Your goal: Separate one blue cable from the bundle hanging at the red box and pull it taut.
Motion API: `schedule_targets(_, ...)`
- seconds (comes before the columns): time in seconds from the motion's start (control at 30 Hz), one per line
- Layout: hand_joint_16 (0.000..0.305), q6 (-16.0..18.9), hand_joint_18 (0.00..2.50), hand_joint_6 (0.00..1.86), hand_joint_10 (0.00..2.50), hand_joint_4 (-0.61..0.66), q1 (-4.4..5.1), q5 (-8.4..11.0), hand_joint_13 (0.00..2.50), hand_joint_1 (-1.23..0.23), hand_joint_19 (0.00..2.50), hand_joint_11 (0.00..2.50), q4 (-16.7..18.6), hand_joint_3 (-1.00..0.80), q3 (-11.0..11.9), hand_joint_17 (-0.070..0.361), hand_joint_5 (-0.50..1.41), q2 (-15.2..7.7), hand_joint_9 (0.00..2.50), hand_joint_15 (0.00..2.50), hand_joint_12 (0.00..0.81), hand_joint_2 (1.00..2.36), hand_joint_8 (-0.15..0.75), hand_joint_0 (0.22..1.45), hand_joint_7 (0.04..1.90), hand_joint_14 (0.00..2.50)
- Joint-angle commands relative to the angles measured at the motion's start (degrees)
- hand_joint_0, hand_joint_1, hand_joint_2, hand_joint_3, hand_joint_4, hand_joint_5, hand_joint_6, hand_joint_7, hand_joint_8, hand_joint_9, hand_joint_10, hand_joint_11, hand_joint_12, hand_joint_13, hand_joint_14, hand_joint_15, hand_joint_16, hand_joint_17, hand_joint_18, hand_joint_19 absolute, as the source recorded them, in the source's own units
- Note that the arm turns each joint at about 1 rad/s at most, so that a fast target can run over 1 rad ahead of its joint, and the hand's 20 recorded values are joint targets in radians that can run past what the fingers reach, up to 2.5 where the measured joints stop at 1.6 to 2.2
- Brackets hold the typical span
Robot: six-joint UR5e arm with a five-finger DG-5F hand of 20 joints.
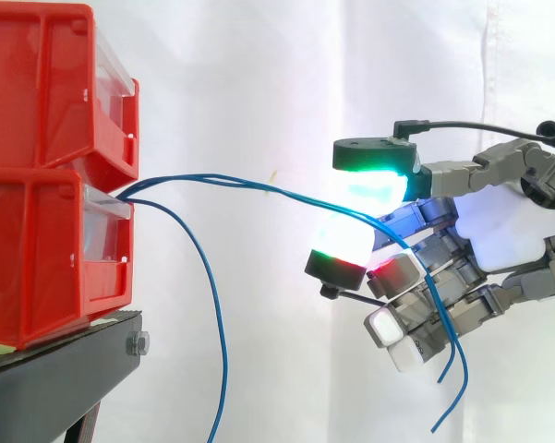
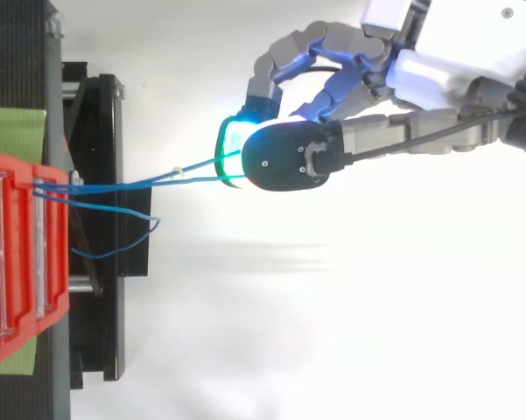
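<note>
Here hand (image 1: 499, 235) pinching blue cables (image 1: 259, 187), seemingly two, running from red box (image 1: 37, 258)

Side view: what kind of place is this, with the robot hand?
Probably a robot lab test setup: a white curtain backdrop, red bins on a black stand, and a robot hand pinching blue cables.

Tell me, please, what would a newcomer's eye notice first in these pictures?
First the hand at the right, its glowing green-white pads pinching blue cables that stretch from the stacked red bins at the left. Another blue cable hangs loose beside the bins.
</note>
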Motion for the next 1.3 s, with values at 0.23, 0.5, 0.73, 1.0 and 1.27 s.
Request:
schedule_targets(0.23,0.047,-0.05,0.63,0.91,0.01,-0.09,-0.01,0.53,0.75,-0.74,0.57,1.40,-0.75,-0.23,0.00,0.106,-0.24,-0.01,1.05,0.62,0.351,1.03,0.255,0.68,0.97,0.02)
schedule_targets(0.5,0.047,0.65,0.63,0.92,0.01,-0.17,0.16,0.61,0.75,-0.75,0.56,1.40,-0.93,-0.17,-0.08,0.106,-0.23,-0.01,1.06,0.62,0.348,1.03,0.251,0.70,1.00,0.02)
schedule_targets(0.73,0.044,2.41,0.57,0.89,0.02,-0.20,0.16,0.61,0.55,-0.78,0.44,0.58,-2.25,-0.23,-0.26,0.098,-0.22,-0.01,0.78,0.21,0.312,1.02,0.245,0.70,1.03,0.01)
schedule_targets(1.0,0.040,2.76,0.49,0.88,0.00,-0.20,0.16,0.44,0.39,-0.80,0.34,0.00,-3.04,-0.25,-0.26,0.091,-0.21,-0.01,0.45,0.02,0.273,1.02,0.180,0.71,1.06,0.00)
schedule_targets(1.27,0.042,2.76,0.48,0.84,0.00,-0.02,-0.01,0.17,0.37,-0.78,0.39,0.10,-3.13,-0.50,-0.26,0.096,-0.21,-0.01,0.45,0.07,0.294,1.00,0.197,0.68,0.91,0.00)
